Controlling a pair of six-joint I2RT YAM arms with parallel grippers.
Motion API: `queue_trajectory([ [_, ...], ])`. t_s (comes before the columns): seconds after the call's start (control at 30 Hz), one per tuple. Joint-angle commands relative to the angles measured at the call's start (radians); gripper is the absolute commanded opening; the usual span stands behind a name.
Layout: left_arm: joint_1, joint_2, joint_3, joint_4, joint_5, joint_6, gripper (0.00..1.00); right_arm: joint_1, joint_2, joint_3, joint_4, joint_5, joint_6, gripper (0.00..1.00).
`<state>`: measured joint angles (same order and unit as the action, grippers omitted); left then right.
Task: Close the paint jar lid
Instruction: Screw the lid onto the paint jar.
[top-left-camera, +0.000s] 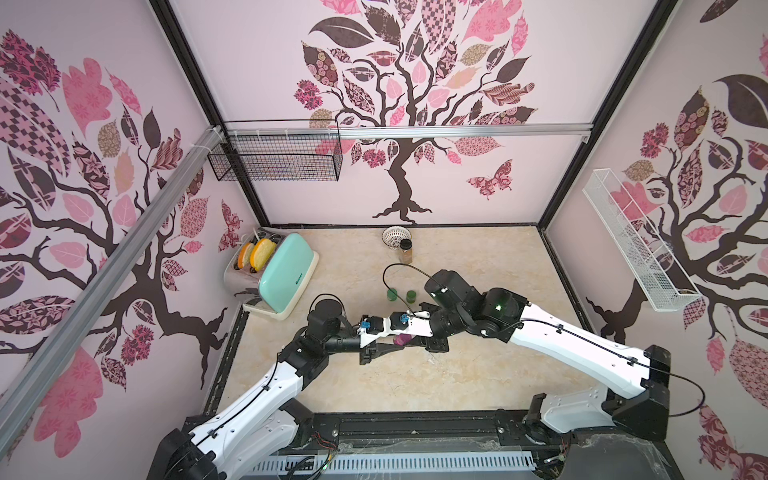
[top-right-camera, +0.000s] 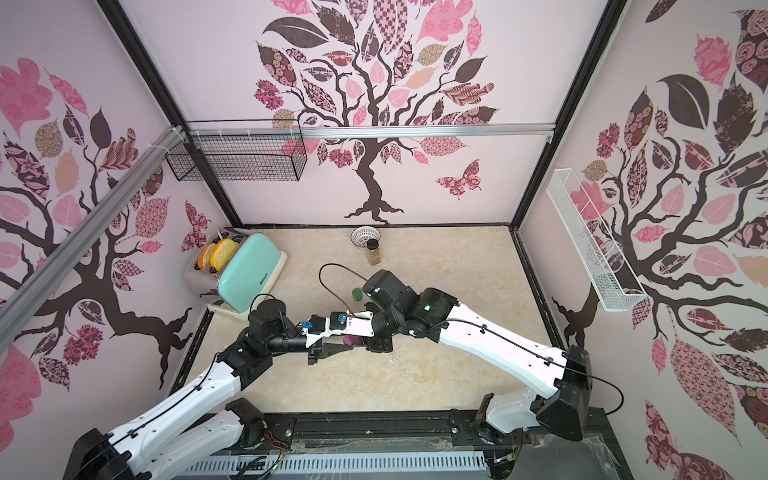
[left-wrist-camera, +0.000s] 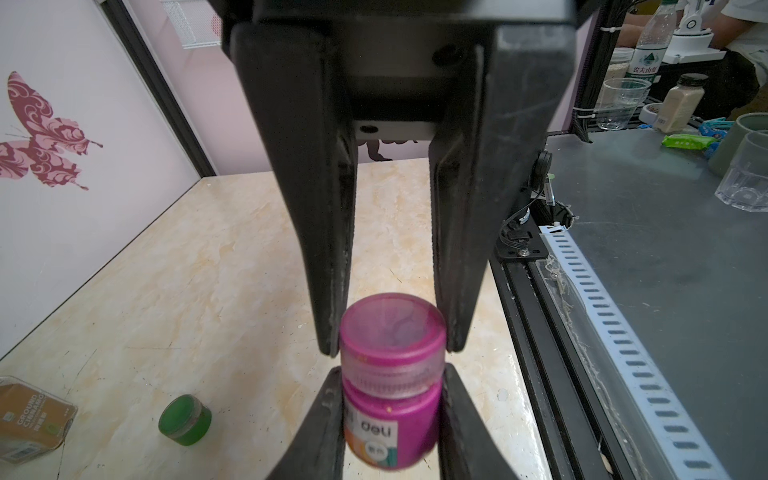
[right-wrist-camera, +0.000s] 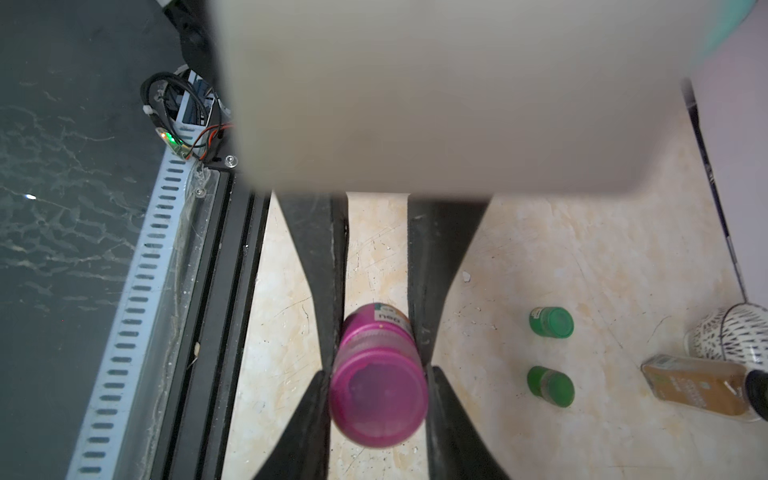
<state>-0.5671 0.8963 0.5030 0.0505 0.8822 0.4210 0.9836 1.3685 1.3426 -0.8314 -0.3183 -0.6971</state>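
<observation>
Both clenched: L pincer (left-wrist-camera: 392, 351) on lid (left-wrist-camera: 392, 324), R pincer (right-wrist-camera: 380, 357) on paint jar (left-wrist-camera: 390, 413) (near table (left-wrist-camera: 486, 324) edge).

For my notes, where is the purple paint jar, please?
In both top views the paint jar is mid-table, clamped between left gripper and right gripper.

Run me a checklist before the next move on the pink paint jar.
1. Grip on the lid by the left tool: ok, shut on its sides.
2. Grip on the paint jar by the right tool: ok, shut on the body.
3. Lid sitting on the jar's mouth: ok.
4. Lid screwed fully home: cannot tell.
5. The two green jars clear of both tools: ok, they stand apart on the table.
6. Paint jar lifted off the table: cannot tell.
</observation>
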Motion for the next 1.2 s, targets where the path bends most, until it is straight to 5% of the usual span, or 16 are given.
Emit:
queue_trajectory([
  [0.0, -0.005, -0.025, 0.022, 0.011, -0.004, 0.020, 0.26, -0.005, 0.030, 0.052, 0.049, 0.063, 0.213, 0.16],
  [0.27, -0.005, -0.038, 0.016, 0.017, -0.034, 0.030, 0.25, 0.030, 0.100, 0.108, 0.017, 0.200, 0.752, 0.04],
  [0.73, -0.009, -0.042, 0.014, 0.020, -0.037, 0.031, 0.25, 0.110, 0.210, 0.214, 0.021, 0.067, 1.513, 0.07],
  [0.93, -0.011, -0.045, 0.014, 0.020, -0.037, 0.032, 0.25, 0.112, 0.209, 0.215, 0.061, 0.039, 1.633, 0.10],
  [1.17, -0.010, -0.047, 0.012, 0.018, -0.037, 0.034, 0.25, 0.109, 0.164, 0.201, 0.005, 0.172, 1.467, 0.33],
])
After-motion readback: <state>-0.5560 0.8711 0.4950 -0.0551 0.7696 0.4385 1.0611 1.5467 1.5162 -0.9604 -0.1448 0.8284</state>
